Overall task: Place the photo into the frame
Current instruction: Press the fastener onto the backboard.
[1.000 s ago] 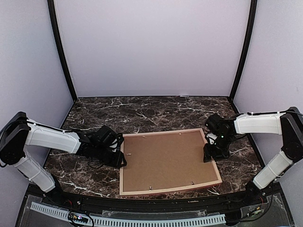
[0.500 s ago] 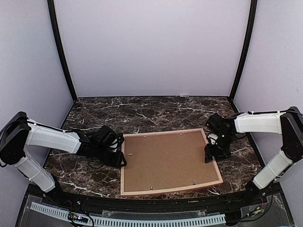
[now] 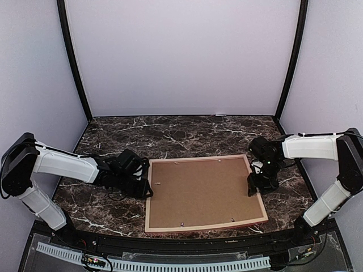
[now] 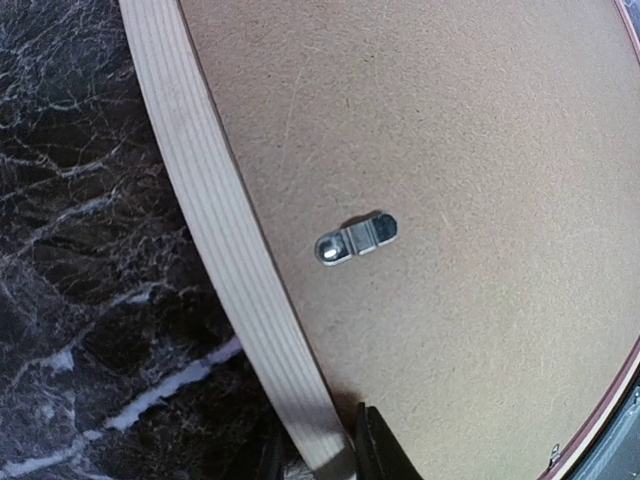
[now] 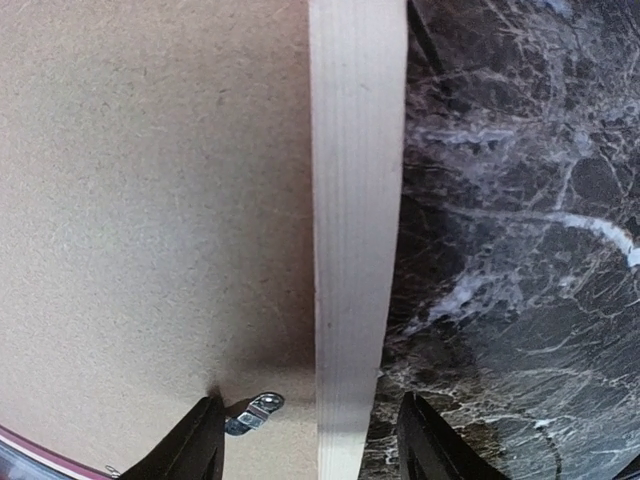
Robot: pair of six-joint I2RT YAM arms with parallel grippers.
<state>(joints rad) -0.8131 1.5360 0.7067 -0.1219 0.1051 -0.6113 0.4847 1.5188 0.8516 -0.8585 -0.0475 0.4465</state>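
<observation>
**Both grippers at face-down frame: L clamped, R slack**

L gripper [image 4: 325, 455]: fingers [image 4: 375, 450] sit tight vs both sides of the tan left rail of the frame [image 4: 215, 230], approx mid-rail, so it's clenched on the wood.

R gripper [image 5: 312, 437]: jaws straddle the right rail and are released. The inner finger [image 5: 200, 440] is over the board w/ a clear gap to the wood. The outer one is just beside the rail, over marble.

The frame lies flat, back up, on the near-centre of the dark marble table [image 3: 170, 136]. Its pink-red face edge shows at the near right corner.

A brown backing board [image 3: 204, 190] fills and covers the opening. A metal turn clip [image 4: 355, 240] lies on the board near the L jaws. Another clip [image 5: 255, 412] is just beside the R inner finger.

Both arms come in low from the sides. Pale walls stand around the table.
</observation>
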